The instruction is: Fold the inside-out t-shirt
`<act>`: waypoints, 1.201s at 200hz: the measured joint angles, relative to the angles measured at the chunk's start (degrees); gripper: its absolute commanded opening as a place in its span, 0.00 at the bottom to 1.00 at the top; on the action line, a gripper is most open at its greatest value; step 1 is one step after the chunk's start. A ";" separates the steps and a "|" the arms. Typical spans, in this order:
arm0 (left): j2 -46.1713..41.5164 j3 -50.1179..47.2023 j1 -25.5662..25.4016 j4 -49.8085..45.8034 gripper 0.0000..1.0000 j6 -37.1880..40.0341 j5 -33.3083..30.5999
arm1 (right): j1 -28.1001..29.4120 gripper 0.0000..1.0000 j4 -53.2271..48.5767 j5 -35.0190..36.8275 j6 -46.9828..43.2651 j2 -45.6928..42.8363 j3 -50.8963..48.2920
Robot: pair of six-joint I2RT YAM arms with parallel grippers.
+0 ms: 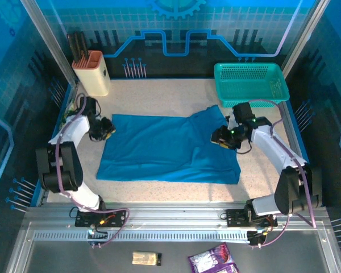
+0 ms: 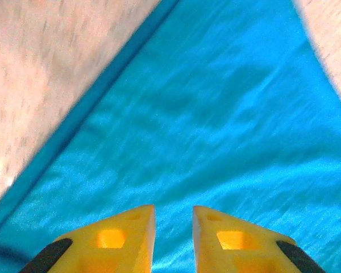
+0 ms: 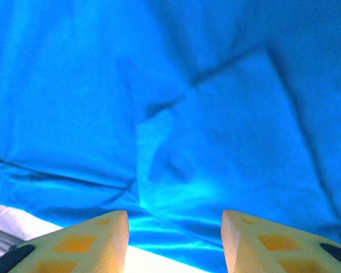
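Observation:
The inside-out t-shirt [image 1: 169, 149] lies spread flat across the middle of the table, blue-teal, with a folded flap at its upper right. My left gripper [image 1: 106, 128] sits at the shirt's upper left corner. In the left wrist view its yellow fingers [image 2: 131, 233] stand a little apart over the cloth [image 2: 216, 131], with nothing between them. My right gripper [image 1: 223, 138] hovers at the shirt's right edge. The right wrist view shows its jaws wide apart above creased cloth [image 3: 216, 142], holding nothing.
A teal mesh basket [image 1: 250, 84] stands at the back right, close behind the right arm. A beige holder [image 1: 92, 73] with dark utensils stands at the back left. Bare speckled tabletop [image 1: 159, 96] runs behind the shirt and along its front edge.

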 measured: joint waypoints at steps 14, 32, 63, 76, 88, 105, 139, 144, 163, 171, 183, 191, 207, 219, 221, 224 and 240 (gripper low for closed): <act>3.85 5.03 0.00 -0.81 0.29 2.29 -1.66 | -0.11 0.48 -0.83 1.11 -1.22 2.80 3.50; 9.14 11.34 0.00 -2.75 0.30 5.35 -3.72 | -0.20 0.48 -2.25 2.82 -2.73 6.45 7.85; 17.62 20.83 0.00 -4.96 0.33 9.86 -5.95 | -0.52 0.48 -4.07 6.19 -5.35 12.00 15.02; 20.57 23.80 0.00 -5.27 0.33 11.26 -6.08 | -0.85 0.48 -4.31 7.10 -5.99 14.03 17.49; 23.15 26.49 0.00 -5.84 0.33 12.31 -6.08 | -1.09 0.47 -4.31 7.87 -6.38 15.78 19.34; 26.77 30.36 0.00 -6.99 0.32 13.66 -5.64 | -1.22 0.47 -4.44 8.72 -6.60 18.49 21.68; 33.18 37.09 0.00 -9.25 0.30 15.41 -4.46 | -1.20 0.47 -4.39 8.87 -6.56 21.40 23.56; 33.79 37.62 0.00 -9.49 0.28 15.56 -4.28 | -1.20 0.47 -4.42 8.90 -6.56 21.46 23.67; 35.85 39.43 0.00 -10.01 0.21 16.13 -4.11 | -1.16 0.47 -4.33 8.90 -6.54 21.57 24.04; 36.44 40.06 0.00 -10.16 0.17 16.65 -4.09 | -1.16 0.47 -4.22 8.94 -6.54 21.59 24.06; 37.11 40.87 0.00 -10.38 0.09 16.72 -4.09 | -1.16 0.47 -4.24 9.20 -6.56 21.92 24.15; 37.48 41.35 0.00 -10.60 0.04 16.98 -4.13 | -1.14 0.47 -4.22 9.90 -6.60 22.45 24.41; 37.94 41.88 0.00 -10.78 0.00 16.96 -4.68 | -1.14 0.48 -3.96 11.30 -6.82 23.71 24.94; 37.94 41.88 0.00 -11.04 0.00 17.00 -5.75 | -1.11 0.48 -4.00 12.52 -7.28 25.09 25.73; 37.94 41.88 0.00 -11.08 0.00 17.00 -6.08 | -1.09 0.48 -4.00 12.83 -7.32 25.38 25.92; 37.94 41.88 0.00 -11.13 0.00 17.00 -6.34 | -1.09 0.48 -4.00 13.09 -7.58 25.86 26.32; 37.94 41.90 0.07 -11.50 0.00 17.00 -7.98 | -0.98 0.49 -4.04 14.67 -8.63 28.72 29.29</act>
